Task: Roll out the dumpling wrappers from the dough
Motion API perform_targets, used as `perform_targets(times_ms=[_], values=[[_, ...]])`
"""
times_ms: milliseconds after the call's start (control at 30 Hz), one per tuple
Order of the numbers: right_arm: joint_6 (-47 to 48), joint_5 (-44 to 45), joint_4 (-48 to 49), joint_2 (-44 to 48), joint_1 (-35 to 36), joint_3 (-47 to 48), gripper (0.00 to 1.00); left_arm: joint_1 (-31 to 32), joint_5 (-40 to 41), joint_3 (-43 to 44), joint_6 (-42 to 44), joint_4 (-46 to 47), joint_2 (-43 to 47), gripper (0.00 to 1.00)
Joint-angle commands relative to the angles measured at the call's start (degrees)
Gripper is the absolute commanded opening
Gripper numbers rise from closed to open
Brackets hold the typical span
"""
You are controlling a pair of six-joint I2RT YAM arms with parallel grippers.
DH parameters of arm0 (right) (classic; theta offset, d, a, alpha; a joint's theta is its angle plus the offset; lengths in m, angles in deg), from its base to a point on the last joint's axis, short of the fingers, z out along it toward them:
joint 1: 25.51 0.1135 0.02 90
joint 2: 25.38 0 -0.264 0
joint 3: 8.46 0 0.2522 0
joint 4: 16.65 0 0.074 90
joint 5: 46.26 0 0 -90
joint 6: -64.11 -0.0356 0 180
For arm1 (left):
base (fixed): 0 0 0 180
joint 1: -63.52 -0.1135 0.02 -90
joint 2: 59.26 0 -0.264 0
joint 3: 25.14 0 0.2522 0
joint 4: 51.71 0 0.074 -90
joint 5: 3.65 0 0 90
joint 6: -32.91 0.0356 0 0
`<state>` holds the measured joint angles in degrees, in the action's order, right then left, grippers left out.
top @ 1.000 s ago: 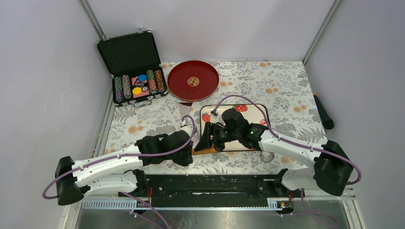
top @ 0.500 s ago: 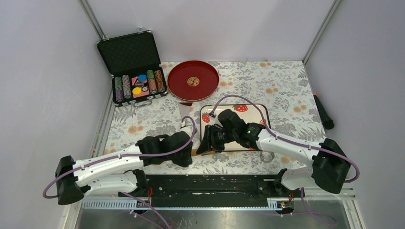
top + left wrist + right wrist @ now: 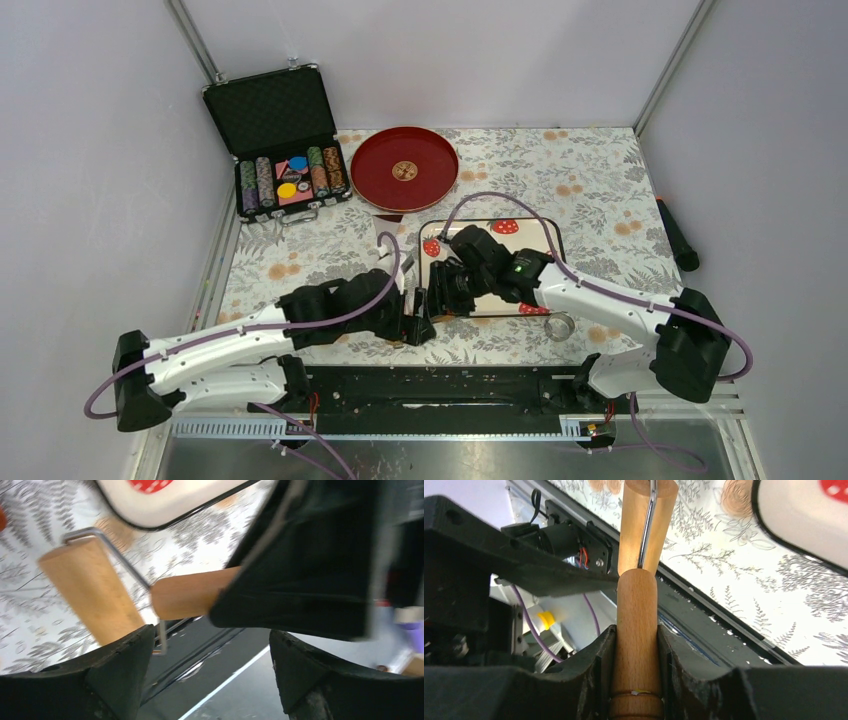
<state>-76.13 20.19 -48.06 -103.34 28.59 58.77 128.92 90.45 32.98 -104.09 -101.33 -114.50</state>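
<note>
The tan wooden roller hangs in the air over the table's near edge. My right gripper [image 3: 636,647] is shut on its handle [image 3: 636,615], and the drum [image 3: 646,520] on its wire frame points away from it. In the left wrist view the drum [image 3: 90,595] and handle [image 3: 187,597] sit just beyond my left gripper [image 3: 210,645], which stands open with nothing between its fingers. From above, the left gripper [image 3: 415,325] and right gripper [image 3: 438,298] almost meet at the strawberry tray's [image 3: 540,240] near left corner. The dough and the dumpling wrappers are hidden in every view.
A small metal ring cutter [image 3: 560,326] lies on the flowered cloth in front of the tray's near right corner. A red plate [image 3: 404,168] and an open case of poker chips [image 3: 280,140] stand at the back left. A black stick-like object [image 3: 678,240] lies at the right edge.
My left gripper has opened and let go of the roller, shifting right. My right gripper has closed on the handle and moved slightly left.
</note>
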Motion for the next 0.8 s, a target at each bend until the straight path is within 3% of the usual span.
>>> perform_targets(times_ms=[0, 200, 433, 600, 767], values=[[5.0, 6.9, -7.1, 1.2, 0.5, 7.0, 0.00, -0.1, -2.8, 4.0, -5.8, 13.2, 3.7, 0.87], [7.9, 10.5, -15.8, 2.7, -1.4, 10.6, 0.00, -4.9, -5.2, 4.2, -10.6, 21.1, 5.7, 0.96], [11.1, 8.6, -23.2, 8.1, -10.0, 10.1, 0.00, -25.2, -19.3, 3.6, -14.6, 20.3, 3.5, 0.96], [13.6, 8.6, -28.6, 12.0, -15.5, 10.3, 0.00, -34.4, -23.2, 5.7, -9.9, 12.2, -7.1, 0.89], [13.8, 11.2, -33.7, 14.6, -17.9, 11.6, 0.00, -35.9, -25.3, 7.6, -6.1, 9.9, -21.1, 0.78]])
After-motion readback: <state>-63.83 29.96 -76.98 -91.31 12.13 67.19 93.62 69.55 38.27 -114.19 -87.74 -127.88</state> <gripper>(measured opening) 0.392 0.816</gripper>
